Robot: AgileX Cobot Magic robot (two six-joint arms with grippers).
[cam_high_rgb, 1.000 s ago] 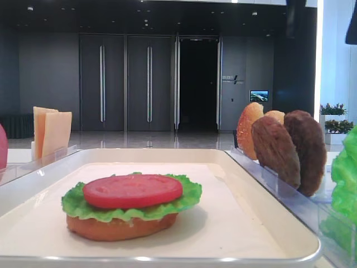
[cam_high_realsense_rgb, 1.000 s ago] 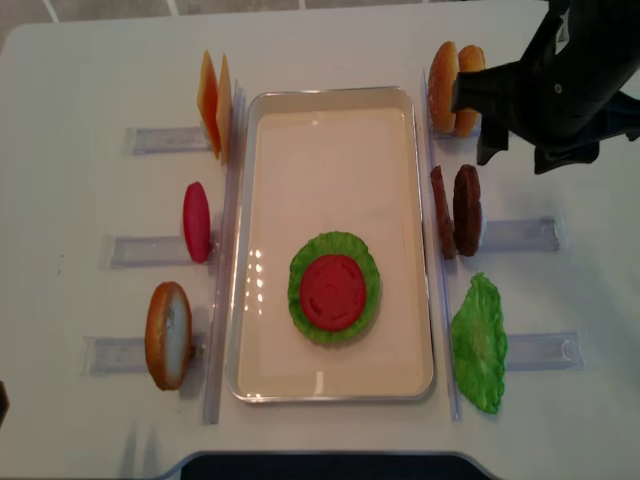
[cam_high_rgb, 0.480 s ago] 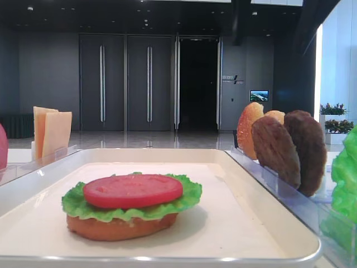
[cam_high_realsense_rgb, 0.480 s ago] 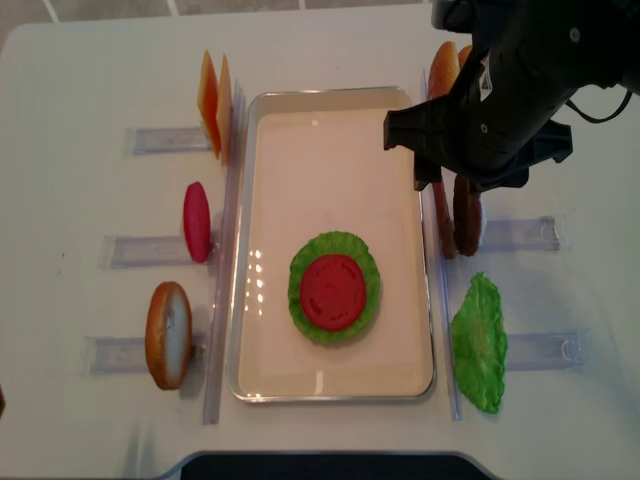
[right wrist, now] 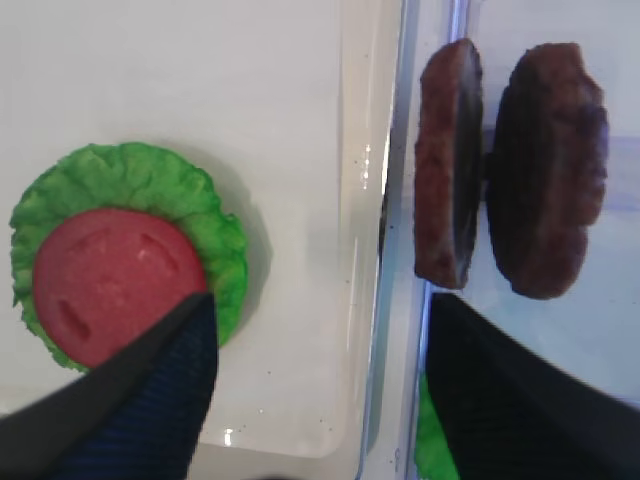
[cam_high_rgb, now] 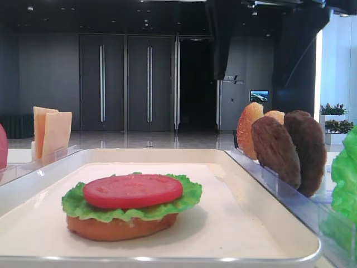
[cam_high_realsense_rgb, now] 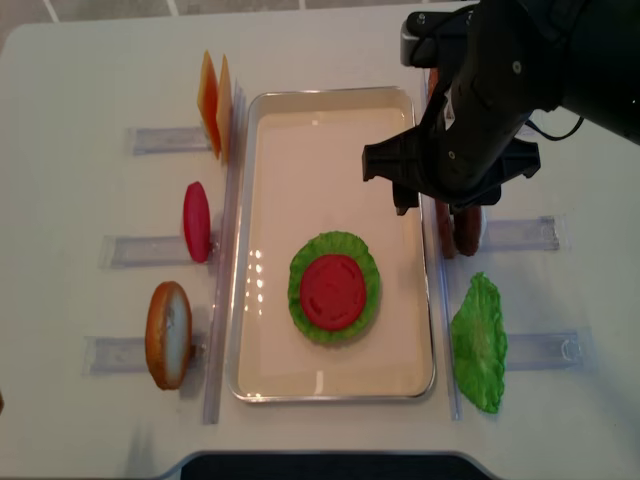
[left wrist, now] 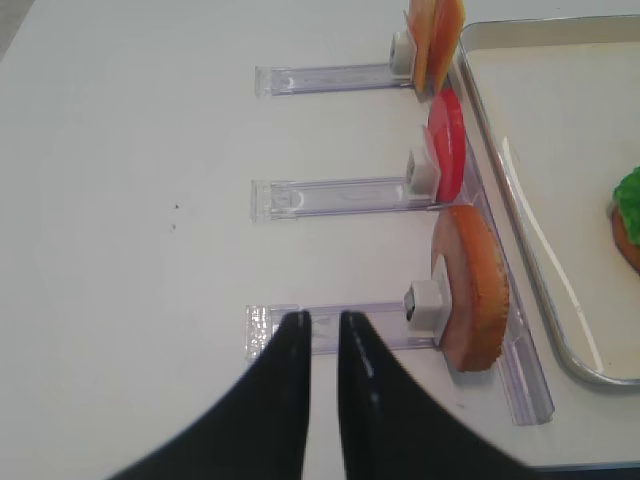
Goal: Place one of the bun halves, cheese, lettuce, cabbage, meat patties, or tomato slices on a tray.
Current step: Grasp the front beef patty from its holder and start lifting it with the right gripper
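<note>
We list: right tool [right wrist: 315, 350] spread wide, empty, above the meat patties [right wrist: 505, 170] upright in their rack beside the tray [cam_high_realsense_rgb: 330, 115]; left tool [left wrist: 320, 335] nearly clenched, empty, over the bench [left wrist: 120, 180].

You look into a dim hall with dark grey wall panels [cam_high_rgb: 50, 78], tall double doors [cam_high_rgb: 125, 84] with long vertical handles beside an open black doorway [cam_high_rgb: 198, 84], a glossy pale floor [cam_high_rgb: 139, 139], a small lit screen [cam_high_rgb: 259, 95], and a bright window strip [cam_high_rgb: 338, 61] at right.
</note>
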